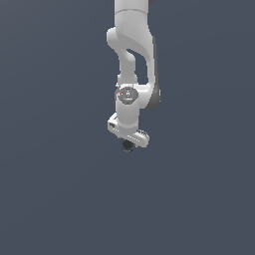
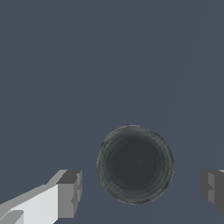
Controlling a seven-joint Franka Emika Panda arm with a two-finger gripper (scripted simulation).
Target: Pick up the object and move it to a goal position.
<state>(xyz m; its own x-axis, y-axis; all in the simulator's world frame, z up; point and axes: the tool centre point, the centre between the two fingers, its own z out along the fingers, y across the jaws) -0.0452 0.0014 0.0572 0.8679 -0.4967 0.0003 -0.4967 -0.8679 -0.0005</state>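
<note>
The object is a small, nearly black round ball [image 2: 134,164]. In the wrist view it lies on the dark grey floor between my two fingertips [image 2: 70,192], with a gap on each side. My gripper [image 2: 142,190] is open around it and does not touch it. In the exterior view the ball [image 1: 127,145] peeks out just under the white hand, and my gripper [image 1: 128,144] is directly over it. The fingers themselves are hidden by the hand there.
The white arm [image 1: 133,60] comes down from the top of the exterior view. A flat dark grey-blue floor [image 1: 60,189] lies all around.
</note>
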